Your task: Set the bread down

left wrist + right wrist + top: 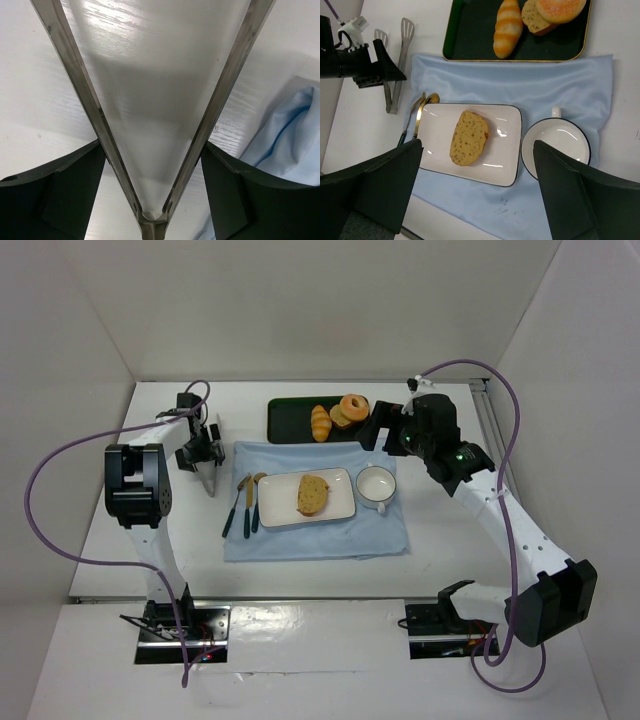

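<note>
Your table [450, 570] is white, and a pale blue cloth [315, 540] covers its middle. At the cloth's far edge lies a black tray [290, 420]. It holds a striped yellow-orange roll [320, 423] and, to the right of it, a donut [354, 404] sitting on top of a second slice [532, 17]. A white rectangular plate [340, 505] with a dark rim rests on the cloth. Just beside its right end is a round white cup [377, 486], which is empty. The bread [312, 494] lies flat on the plate, near the centre, with its long side running near to far and bare plate all around it. Your right gripper [477, 144] hangs above the far right part of the cloth, near the right end of the tray. Its fingers are spread wide and there is nothing between them. Your left gripper [152, 150] is over the bare table left of the cloth, low above the metal tongs [80, 80]. Its fingers are also spread wide, one on each side of the tongs near the hinge. The tongs stand in a broad, unsqueezed V, with the hinge towards the near side and the tips towards the far side. You cannot tell from these views whether the fingers actually touch the metal. Three pieces of cutlery [254, 505] with gold heads and dark handles lie on the cloth just left of the plate.
</note>
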Robot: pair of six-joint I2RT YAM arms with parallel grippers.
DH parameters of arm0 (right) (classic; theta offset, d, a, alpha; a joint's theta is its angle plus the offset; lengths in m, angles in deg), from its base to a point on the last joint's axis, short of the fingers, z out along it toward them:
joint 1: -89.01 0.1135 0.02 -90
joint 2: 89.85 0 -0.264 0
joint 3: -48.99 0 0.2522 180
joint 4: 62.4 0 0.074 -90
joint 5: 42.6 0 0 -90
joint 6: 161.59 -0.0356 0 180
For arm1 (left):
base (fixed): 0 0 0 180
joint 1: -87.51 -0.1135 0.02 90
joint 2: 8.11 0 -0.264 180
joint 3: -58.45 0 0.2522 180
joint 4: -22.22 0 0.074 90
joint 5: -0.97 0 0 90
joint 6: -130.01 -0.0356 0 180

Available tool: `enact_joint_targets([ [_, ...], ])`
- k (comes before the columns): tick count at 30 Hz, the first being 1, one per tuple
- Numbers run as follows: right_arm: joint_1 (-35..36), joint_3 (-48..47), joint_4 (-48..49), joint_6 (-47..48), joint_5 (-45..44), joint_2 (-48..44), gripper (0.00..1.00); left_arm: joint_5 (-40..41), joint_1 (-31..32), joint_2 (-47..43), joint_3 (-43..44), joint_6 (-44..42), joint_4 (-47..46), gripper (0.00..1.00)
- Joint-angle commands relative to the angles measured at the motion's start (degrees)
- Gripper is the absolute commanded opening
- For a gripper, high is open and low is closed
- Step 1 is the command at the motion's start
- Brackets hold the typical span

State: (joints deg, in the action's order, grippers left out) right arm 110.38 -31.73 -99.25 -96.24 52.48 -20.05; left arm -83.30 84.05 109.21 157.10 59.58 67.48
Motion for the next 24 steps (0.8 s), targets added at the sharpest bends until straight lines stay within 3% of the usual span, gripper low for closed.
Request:
enact_joint_targets([
  [1,-0.4,-1.7,2.6,-0.4,0.8,-0.5,0.98,0.8,-0.4,1.6,0.0,0.3,2.6,0.89],
  [9,-0.4,-1.2,2.6,-0.9,1.3,-0.5,0.98,5.4,-0.9,-6.4,-2.8,3.0,0.4,0.89],
  [17,-0.4,-1.2,2.6,-0.9,1.3,-0.5,0.98,3.8,1.4,-22.6,-3.5,4.2,-2.0,0.89],
  [19,-0.4,-1.2,2.6,-0.9,1.3,0.0,0.98,3.1,3.5,-26.2,-3.0,5.5,-0.1,0.89],
  [24,-0.4,-2.3,1.0,-0.9,0.6,2.5,1.00,-0.5,10.6,-37.1,-11.4,9.7,0.4,0.89],
])
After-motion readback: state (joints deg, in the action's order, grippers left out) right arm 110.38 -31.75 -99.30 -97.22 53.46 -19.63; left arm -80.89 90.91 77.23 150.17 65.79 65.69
